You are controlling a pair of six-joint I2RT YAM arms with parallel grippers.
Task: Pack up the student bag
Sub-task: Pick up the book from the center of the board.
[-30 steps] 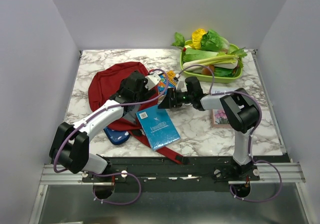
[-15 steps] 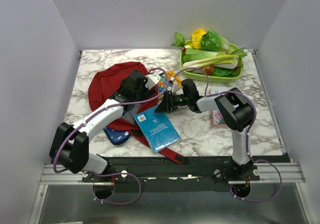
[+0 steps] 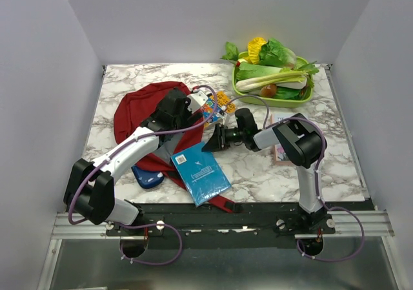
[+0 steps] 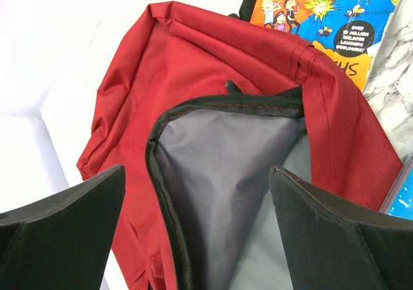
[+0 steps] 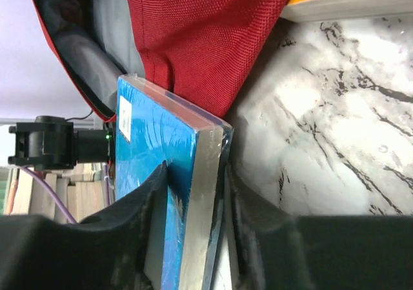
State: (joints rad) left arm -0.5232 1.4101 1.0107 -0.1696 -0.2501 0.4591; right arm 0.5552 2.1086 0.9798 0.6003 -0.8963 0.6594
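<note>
Top view: the left arm (image 3: 129,151) covers the middle of the student bag (image 3: 132,106), hiding its opening. The pencil case (image 3: 147,177) is partly covered by the bag. The right arm (image 3: 298,141) overlaps a pink item (image 3: 280,155), which is unidentifiable.

Right wrist view: the blue book (image 5: 155,148) is cut off at the lower edge. Contact by the right fingers (image 5: 116,238) is visible.

Colourful book cover (image 4: 303,12), black badge (image 4: 352,35) reading "OVER 10 MILLION CHILDREN LAUGHING WORLDWIDE"
</note>
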